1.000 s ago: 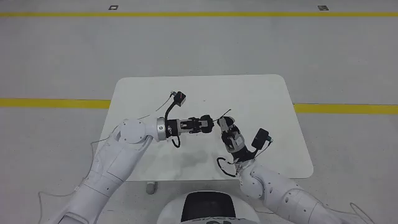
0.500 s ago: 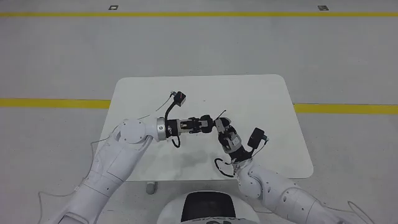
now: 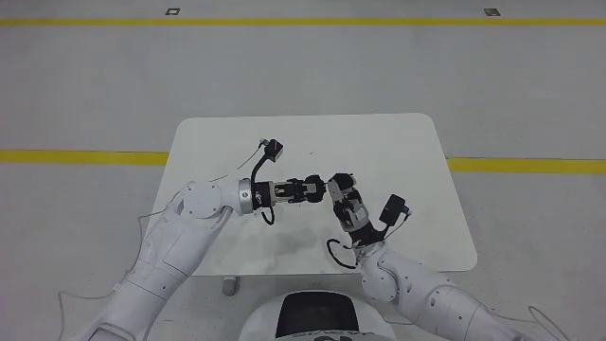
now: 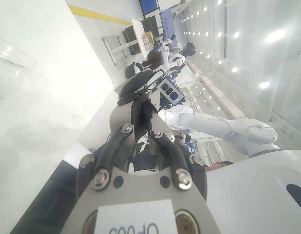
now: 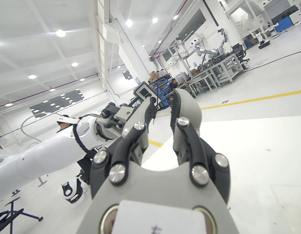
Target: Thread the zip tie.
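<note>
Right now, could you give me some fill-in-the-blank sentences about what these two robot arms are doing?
1. The left gripper and the right gripper meet above the white ____.
2. The left gripper is ____ on the zip tie.
3. The right gripper's fingers stand ____, with a gap between them.
4. The stripe on the floor is ____.

Missing words: table; shut; open; yellow.
</note>
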Controlling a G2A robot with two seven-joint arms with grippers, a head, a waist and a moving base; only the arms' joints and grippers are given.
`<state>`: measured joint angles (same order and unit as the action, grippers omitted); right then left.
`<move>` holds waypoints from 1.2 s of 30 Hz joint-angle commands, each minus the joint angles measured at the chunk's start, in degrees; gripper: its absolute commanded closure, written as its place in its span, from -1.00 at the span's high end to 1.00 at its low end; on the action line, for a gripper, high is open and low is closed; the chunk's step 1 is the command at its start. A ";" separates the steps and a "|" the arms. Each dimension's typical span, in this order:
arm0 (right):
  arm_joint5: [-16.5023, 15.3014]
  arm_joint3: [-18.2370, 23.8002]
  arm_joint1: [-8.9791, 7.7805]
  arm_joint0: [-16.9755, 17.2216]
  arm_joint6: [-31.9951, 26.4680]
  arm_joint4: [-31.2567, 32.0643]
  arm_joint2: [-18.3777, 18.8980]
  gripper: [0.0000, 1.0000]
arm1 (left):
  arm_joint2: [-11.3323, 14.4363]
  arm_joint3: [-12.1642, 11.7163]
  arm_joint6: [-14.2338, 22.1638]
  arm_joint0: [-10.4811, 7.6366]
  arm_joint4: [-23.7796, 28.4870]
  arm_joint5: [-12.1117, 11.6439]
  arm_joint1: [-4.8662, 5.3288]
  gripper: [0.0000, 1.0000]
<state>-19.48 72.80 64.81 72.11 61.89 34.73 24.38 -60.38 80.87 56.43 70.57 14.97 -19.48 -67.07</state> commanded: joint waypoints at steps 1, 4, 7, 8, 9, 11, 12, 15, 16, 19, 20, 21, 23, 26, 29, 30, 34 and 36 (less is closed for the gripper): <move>0.00 0.11 -0.09 0.08 0.33 -0.06 -0.03 1.00 | 0.00 0.00 0.00 0.00 0.00 0.00 0.00 -1.00; 0.00 0.22 -0.26 0.21 0.73 -0.10 -0.14 1.00 | 0.00 0.00 0.00 0.00 0.00 0.00 0.00 -1.00; 0.00 0.22 -0.44 0.31 1.11 -0.11 -0.24 1.00 | 0.00 0.00 0.00 0.00 0.00 0.00 0.00 -1.00; 0.00 0.21 -0.49 0.33 1.23 -0.06 -0.27 1.00 | 0.00 0.00 0.00 0.00 0.00 0.00 0.00 -1.00; 0.00 0.16 -0.54 0.37 1.43 0.04 -0.31 1.00 | 0.00 0.00 0.00 0.00 0.00 0.00 0.00 -1.00; 0.00 0.12 -0.69 0.50 2.07 0.53 -0.55 1.00 | 0.00 0.00 0.00 0.00 0.00 0.00 0.00 -1.00; 0.00 0.20 -0.78 0.58 2.41 0.68 -0.74 1.00 | 0.00 0.00 0.00 0.00 0.00 0.00 0.00 -1.00; 0.00 0.34 -1.22 0.73 3.68 1.31 -1.68 1.00 | 0.00 0.00 0.00 0.00 0.00 0.00 0.00 -1.00; 0.00 0.37 -1.27 0.73 3.77 1.27 -1.78 1.00 | 0.00 0.00 0.00 0.00 0.00 0.00 0.00 -1.00; 0.00 0.37 -1.27 0.73 3.77 1.27 -1.78 1.00 | 0.00 0.00 0.00 0.00 0.00 0.00 0.00 -1.00; 0.00 0.37 -1.27 0.73 3.77 1.27 -1.78 1.00 | 0.00 0.00 0.00 0.00 0.00 0.00 0.00 -1.00; 0.00 0.37 -1.27 0.73 3.77 1.27 -1.78 1.00 | 0.00 0.00 0.00 0.00 0.00 0.00 0.00 -1.00; 0.00 0.37 -1.27 0.73 3.77 1.27 -1.78 1.00 | 0.00 0.00 0.00 0.00 0.00 0.00 0.00 -1.00; 0.12 0.49 -1.26 0.73 3.63 1.35 -1.66 1.00 | 0.00 0.00 0.00 0.00 0.00 0.00 0.00 -1.00; 0.34 1.56 -1.66 1.84 7.60 6.45 0.34 1.00 | 0.00 0.00 0.00 0.00 0.00 0.00 0.00 -1.00; 0.00 1.54 -1.99 2.60 10.17 9.31 1.11 1.00 | 0.00 0.00 0.00 0.00 0.00 0.00 0.00 -1.00; 0.00 1.19 -3.05 4.59 15.83 16.83 3.12 1.00 | 0.00 0.00 0.00 0.00 0.00 0.00 0.00 -1.00; 0.01 0.52 -3.42 5.14 17.38 19.19 4.04 1.00 | 0.00 0.00 0.00 0.00 0.00 0.00 0.00 -1.00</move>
<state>-19.48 73.68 61.54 77.07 78.61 52.78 27.97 -60.38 80.87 56.43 70.57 14.97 -19.48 -67.07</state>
